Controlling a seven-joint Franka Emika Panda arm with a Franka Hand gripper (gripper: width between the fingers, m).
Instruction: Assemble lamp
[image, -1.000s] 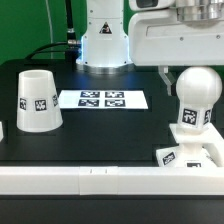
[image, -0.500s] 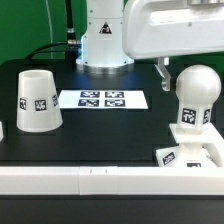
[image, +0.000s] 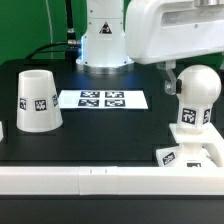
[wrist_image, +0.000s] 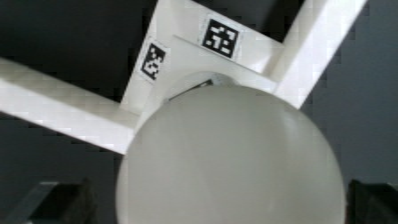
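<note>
Exterior and wrist views. The white plastic round-headed bulb (image: 196, 98) stands upright by its stem on the flat square white tagged base (image: 192, 156), near the bench's (image: 105, 130) front edge at the exterior view's right. The dark fingers (image: 170, 79) are spread apart to either side of the bulb head (wrist_image: 228, 150), holding nothing; a gap shows beside one of them. The white tapered cup-like shade (image: 38, 100) sits mouth-down, well apart, at the exterior view's left. The marker board (image: 103, 99) lies between shade and bulb.
</note>
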